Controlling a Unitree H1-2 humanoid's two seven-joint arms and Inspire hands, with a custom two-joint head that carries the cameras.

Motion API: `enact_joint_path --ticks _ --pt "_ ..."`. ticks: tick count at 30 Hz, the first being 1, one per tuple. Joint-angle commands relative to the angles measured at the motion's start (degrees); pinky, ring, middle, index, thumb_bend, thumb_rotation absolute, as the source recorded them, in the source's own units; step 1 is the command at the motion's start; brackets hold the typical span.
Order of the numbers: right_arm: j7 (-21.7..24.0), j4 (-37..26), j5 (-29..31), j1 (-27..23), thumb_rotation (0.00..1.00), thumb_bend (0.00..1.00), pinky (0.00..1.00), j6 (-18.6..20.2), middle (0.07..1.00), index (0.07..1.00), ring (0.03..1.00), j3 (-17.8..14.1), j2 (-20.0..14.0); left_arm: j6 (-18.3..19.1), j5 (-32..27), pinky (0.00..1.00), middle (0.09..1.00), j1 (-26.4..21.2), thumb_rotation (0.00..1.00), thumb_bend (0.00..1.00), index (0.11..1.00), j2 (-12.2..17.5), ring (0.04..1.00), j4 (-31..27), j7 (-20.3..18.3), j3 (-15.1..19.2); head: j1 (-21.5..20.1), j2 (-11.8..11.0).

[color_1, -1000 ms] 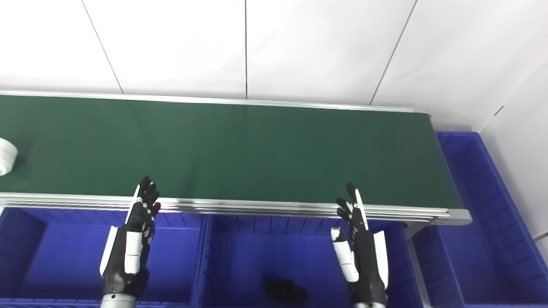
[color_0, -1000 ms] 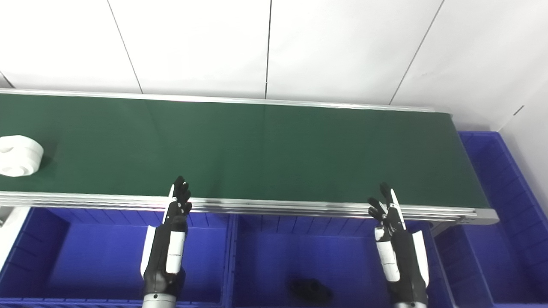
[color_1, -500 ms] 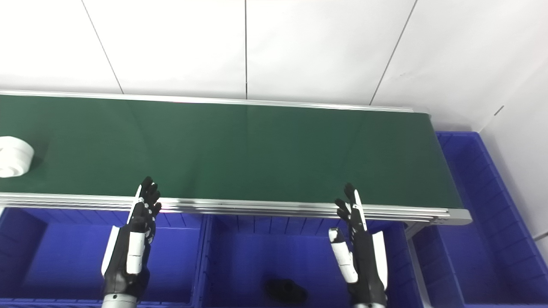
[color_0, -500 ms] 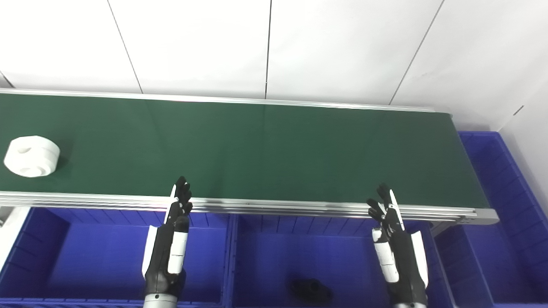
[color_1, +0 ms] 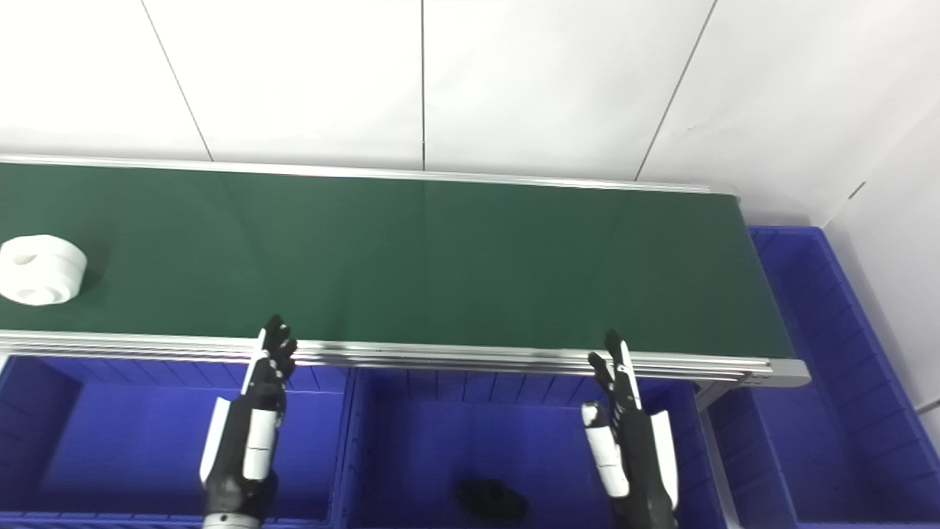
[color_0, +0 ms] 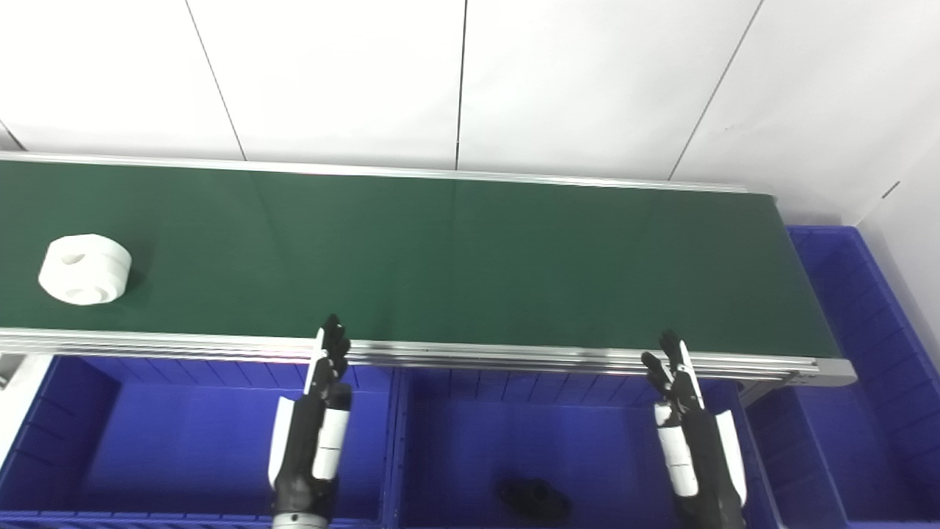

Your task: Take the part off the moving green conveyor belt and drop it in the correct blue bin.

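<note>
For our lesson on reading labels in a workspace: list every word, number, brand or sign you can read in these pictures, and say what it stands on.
None can be read: no text, number or sign shows on the green conveyor belt, the white round part, the blue plastic bins, the small black part or the white wall panels.

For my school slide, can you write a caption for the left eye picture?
A white part rides the green conveyor belt while both open robot hands wait above the blue bins.
</note>
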Motion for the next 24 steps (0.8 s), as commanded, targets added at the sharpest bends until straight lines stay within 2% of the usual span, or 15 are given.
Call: enact_joint_path --ticks 1,4,7,9,10,11,13,18,19,21,23,24 --pt "-0.2 -0.4 1.0 -0.3 1.00 0.75 0.92 -4.5 0.979 0.982 0.919 -0.5 -0.4 -2.7 1.1 1.00 1.000 -0.4 1.00 0.76 1.000 -0.8 0.966 -0.5 1.0 -0.5 0.4 -0.3" --pt "0.0 0.5 1.8 -0.6 1.00 0.76 0.91 -5.2 0.976 0.975 0.918 -0.9 -0.9 -2.6 0.9 1.00 1.000 -0.5 0.98 0.77 1.000 -1.1 0.964 -0.2 1.1 -0.8 1.4 -1.0" --pt "-0.1 2.2 2.8 -0.9 1.00 0.76 0.90 -7.1 0.968 0.967 0.908 -1.3 -1.3 -4.2 1.6 1.00 1.000 -0.9 0.96 0.76 1.000 -1.3 0.967 1.1 1.9 -1.1 2.7 -1.8" --pt "-0.1 3.4 3.2 -1.2 1.00 0.75 0.89 -8.5 0.969 0.963 0.900 -1.6 -1.5 -5.3 2.4 1.00 1.000 -1.2 0.97 0.71 1.000 -1.6 0.962 2.2 2.4 -1.3 4.0 -2.7" --pt "-0.1 4.2 3.4 -1.3 1.00 0.75 0.89 -9.1 0.969 0.963 0.900 -1.8 -1.7 -5.6 2.3 1.00 1.000 -1.3 0.97 0.71 1.000 -1.7 0.962 2.7 2.5 -1.4 5.1 -4.2" --pt "0.0 4.7 3.5 -1.4 1.00 0.70 0.89 -9.5 0.975 0.970 0.908 -1.9 -1.9 -5.8 2.3 0.98 0.991 -1.4 0.95 0.70 1.000 -1.8 0.955 3.1 2.5 -1.5 5.1 -4.2" --pt "0.4 6.3 4.6 -1.7 1.00 0.66 0.92 -10.7 0.987 0.982 0.924 -2.2 -2.4 -6.6 2.5 0.98 0.985 -1.6 0.93 0.70 1.000 -2.2 0.952 4.5 2.9 -1.7 6.7 -6.2" --pt "0.6 9.6 5.3 -2.7 1.00 0.56 0.97 -12.2 1.000 1.000 0.956 -3.0 -3.3 -10.7 3.7 0.89 0.958 -3.1 0.89 0.69 1.000 -3.1 0.920 9.1 4.7 -1.8 9.6 -8.5" --pt "1.0 10.4 6.0 -2.9 1.00 0.55 0.97 -12.6 1.000 1.000 0.956 -3.0 -3.7 -10.5 3.7 0.89 0.958 -3.2 0.88 0.69 1.000 -3.4 0.919 9.4 4.9 -1.8 10.2 -9.0" --pt "1.4 11.7 6.9 -3.4 1.00 0.49 0.99 -13.6 1.000 1.000 0.977 -3.1 -4.2 -9.9 3.5 0.87 0.953 -3.4 0.88 0.71 1.000 -3.7 0.912 9.8 4.9 -1.9 10.9 -9.7" --pt "1.4 12.6 6.7 -3.8 1.00 0.38 1.00 -14.3 1.000 1.000 0.985 -3.3 -4.4 -9.7 3.3 0.85 0.952 -3.6 0.85 0.73 0.994 -3.9 0.905 10.1 4.9 -1.9 11.3 -10.2" --pt "1.3 12.9 6.4 -3.9 1.00 0.37 1.00 -14.6 1.000 1.000 0.984 -3.4 -4.4 -9.7 3.2 0.84 0.952 -3.7 0.85 0.73 0.993 -4.0 0.904 10.4 5.0 -1.9 11.4 -10.3"
